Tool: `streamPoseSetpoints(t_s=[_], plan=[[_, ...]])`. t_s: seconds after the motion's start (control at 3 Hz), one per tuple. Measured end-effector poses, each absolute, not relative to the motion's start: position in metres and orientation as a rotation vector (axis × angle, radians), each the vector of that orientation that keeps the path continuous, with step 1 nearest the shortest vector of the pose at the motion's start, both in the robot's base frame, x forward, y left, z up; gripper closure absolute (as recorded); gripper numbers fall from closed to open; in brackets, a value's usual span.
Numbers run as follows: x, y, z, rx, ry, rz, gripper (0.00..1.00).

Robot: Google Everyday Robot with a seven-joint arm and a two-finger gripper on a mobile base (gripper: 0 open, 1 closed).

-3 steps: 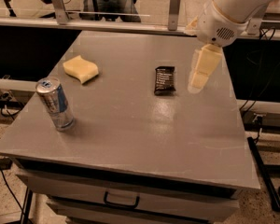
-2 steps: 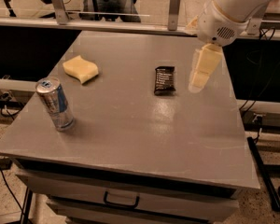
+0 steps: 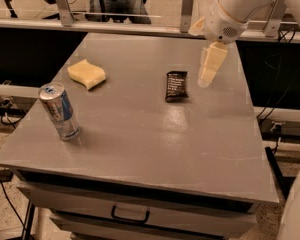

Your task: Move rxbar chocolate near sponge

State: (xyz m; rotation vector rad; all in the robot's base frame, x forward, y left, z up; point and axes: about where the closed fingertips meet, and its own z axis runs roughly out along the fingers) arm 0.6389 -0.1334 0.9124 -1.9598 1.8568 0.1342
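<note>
The rxbar chocolate (image 3: 176, 86), a small flat dark bar with white lettering, lies on the grey table (image 3: 155, 144) right of centre. The sponge (image 3: 87, 73), a pale yellow block with wavy edges, lies at the table's far left. My gripper (image 3: 208, 73) hangs from the white arm (image 3: 232, 11) at the upper right. It points down and hovers just right of the bar, a little above the table. It holds nothing that I can see. The bar and the sponge are well apart.
A silver-blue drink can (image 3: 59, 111) stands upright near the table's left front edge. A metal rail with posts (image 3: 186, 10) runs behind the table. A drawer with a handle (image 3: 130, 215) sits under the front edge.
My gripper has shifted slightly up and to the left, closer to the bar. The bar, the sponge and the can have not moved.
</note>
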Motion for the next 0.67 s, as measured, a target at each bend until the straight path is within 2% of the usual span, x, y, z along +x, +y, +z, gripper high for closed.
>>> streamPoseSetpoints(t_s=[0.67], plan=[[0.673, -0.126, 0.859, -1.947, 1.860, 0.244, 0.00]])
